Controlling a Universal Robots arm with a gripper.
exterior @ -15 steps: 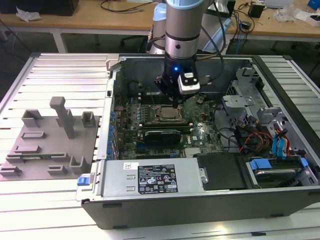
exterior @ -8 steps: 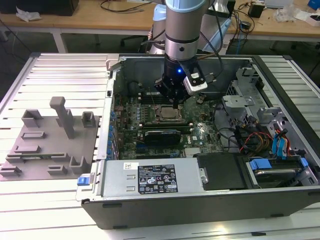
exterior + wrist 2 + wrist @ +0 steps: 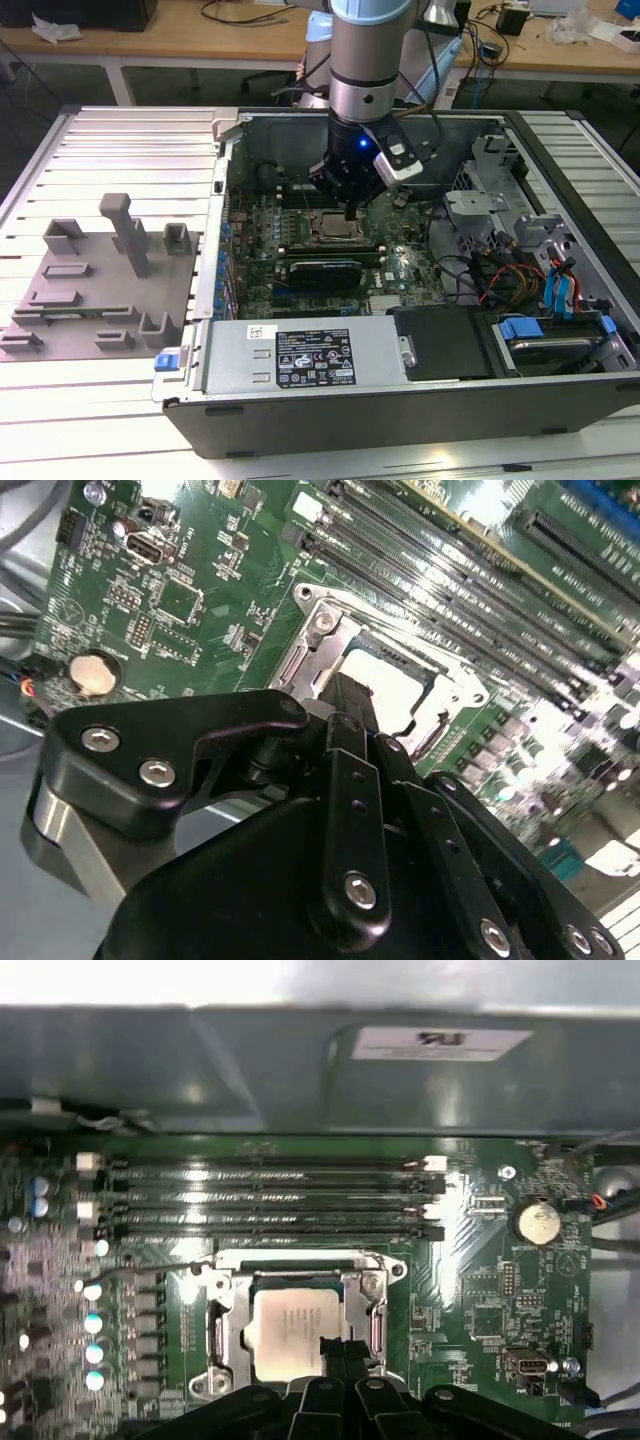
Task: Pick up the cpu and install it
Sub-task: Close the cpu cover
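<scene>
- Exterior view, nearest edge: a slatted metal bench carries an open computer case lying on its side, its inside facing up.
- On the bench toward the exterior view's left lies a grey moulded fixture plate with upright posts and pockets, well apart from the gripper.
- Just inside the near wall of the case sits a silver power supply with a label on top; toward the exterior view's right are a drive bay and blue and orange cables.
- Further in, the green motherboard covers the floor of the case.
- The cpu lies flat in the metal socket frame on the motherboard, silvery top up; both wrist views show it seated there.
- The gripper hangs on the arm right over the socket. In both wrist views its black fingers are together, holding nothing, with the tips at one edge of the cpu.
- Beyond the socket in the first wrist view run four dark memory slots; a coin cell battery sits off to one side.
- Farthest back in the exterior view, pale wooden benches hold loose cables and small gear.
</scene>
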